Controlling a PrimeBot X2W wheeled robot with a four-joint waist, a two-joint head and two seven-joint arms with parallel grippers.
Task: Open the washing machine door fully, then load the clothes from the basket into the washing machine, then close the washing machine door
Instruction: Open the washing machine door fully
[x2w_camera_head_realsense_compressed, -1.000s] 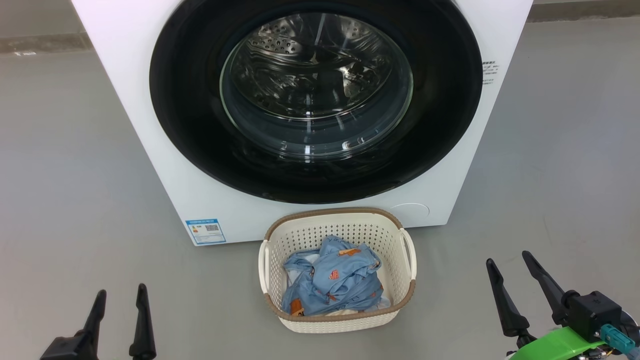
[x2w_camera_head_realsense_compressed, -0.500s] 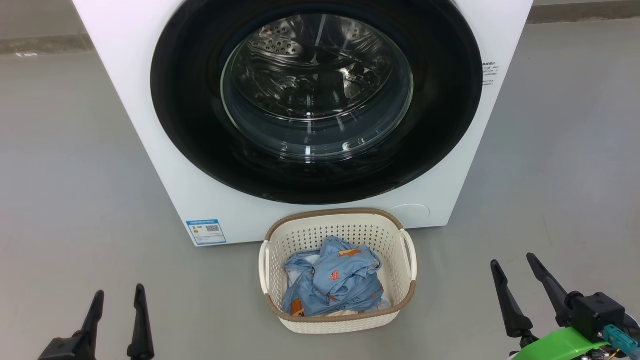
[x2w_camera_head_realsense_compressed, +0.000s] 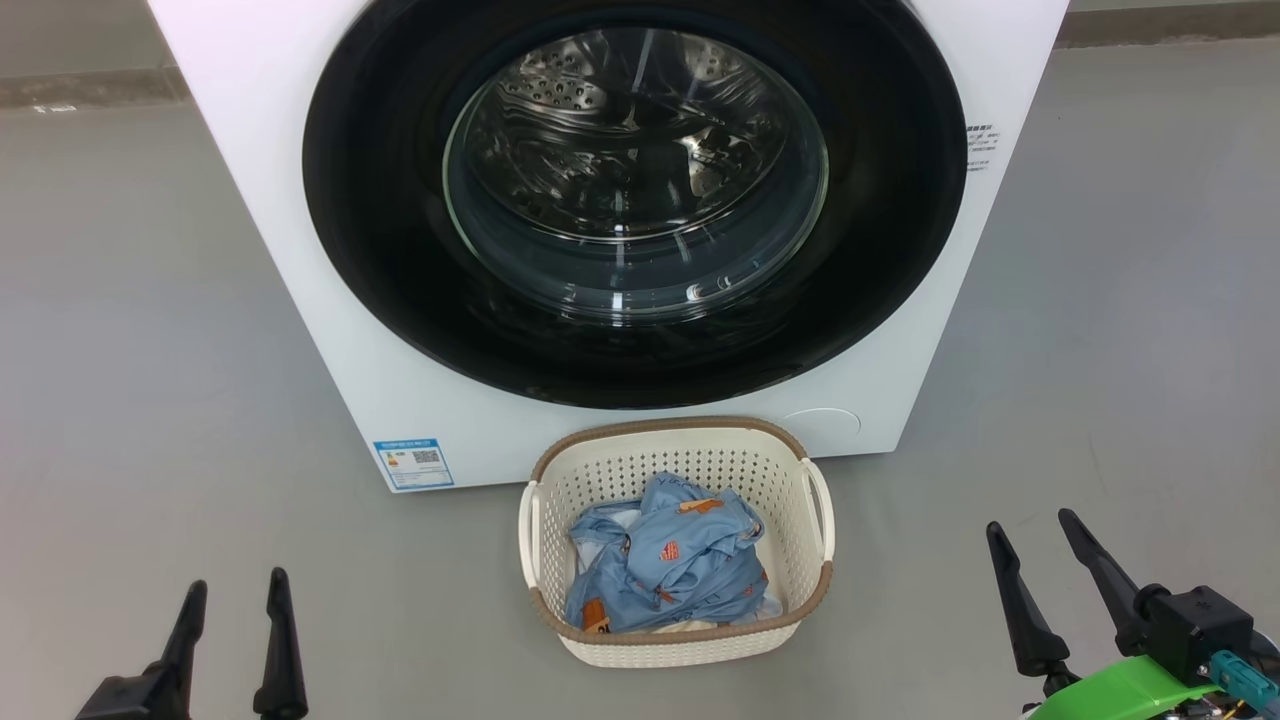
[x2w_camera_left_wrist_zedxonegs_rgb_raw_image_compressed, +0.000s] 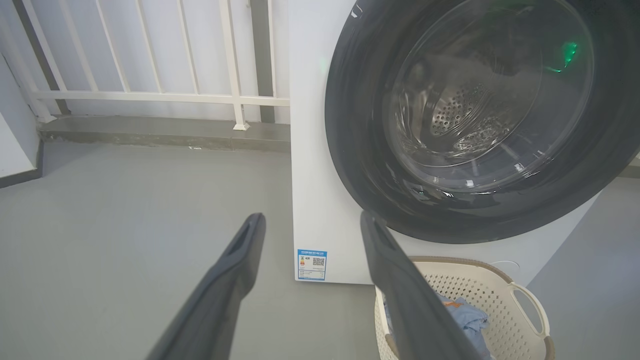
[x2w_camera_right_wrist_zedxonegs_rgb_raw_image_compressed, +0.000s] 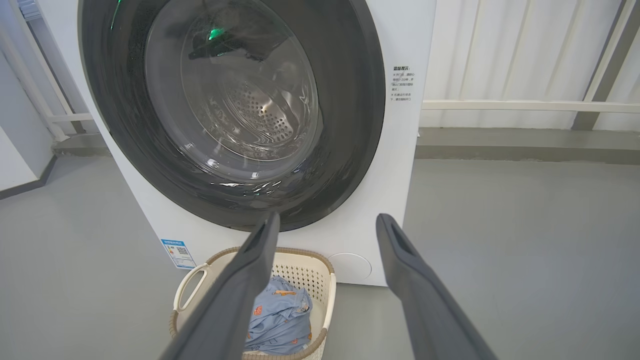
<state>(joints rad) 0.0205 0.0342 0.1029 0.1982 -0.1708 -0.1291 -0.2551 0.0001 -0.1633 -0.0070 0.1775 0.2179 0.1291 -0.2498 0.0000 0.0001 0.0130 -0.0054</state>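
The washing machine (x2w_camera_head_realsense_compressed: 480, 440) stands on the grey floor (x2w_camera_head_realsense_compressed: 150, 350), square to the robot. The washing machine door (x2w_camera_head_realsense_compressed: 380, 200) lies flush against the front, so the first step, opening it, is judged not yet begun. Through its glass window (x2w_camera_head_realsense_compressed: 635, 170) the steel drum appears empty. No handle or hinge can be made out on the glossy black ring, so the swing side cannot be told. The basket (x2w_camera_head_realsense_compressed: 665, 425) sits on the floor just in front of the machine, below the door's lower edge, with the clothes (x2w_camera_head_realsense_compressed: 665, 570) heaped inside, blue printed fabric over cream cloth. The left gripper (x2w_camera_head_realsense_compressed: 238, 582) and right gripper (x2w_camera_head_realsense_compressed: 1029, 520) hang low on either side of the basket, well apart from it and from the door; both have their jaws spread and hold nothing. Risks noted: jaws may slip on the smooth ring if no recess is found. An arm reaching for the door may knock the nearby basket aside. A partly opened door would crowd loading. Loose fabric trailing over the opening could later stop the door closing.
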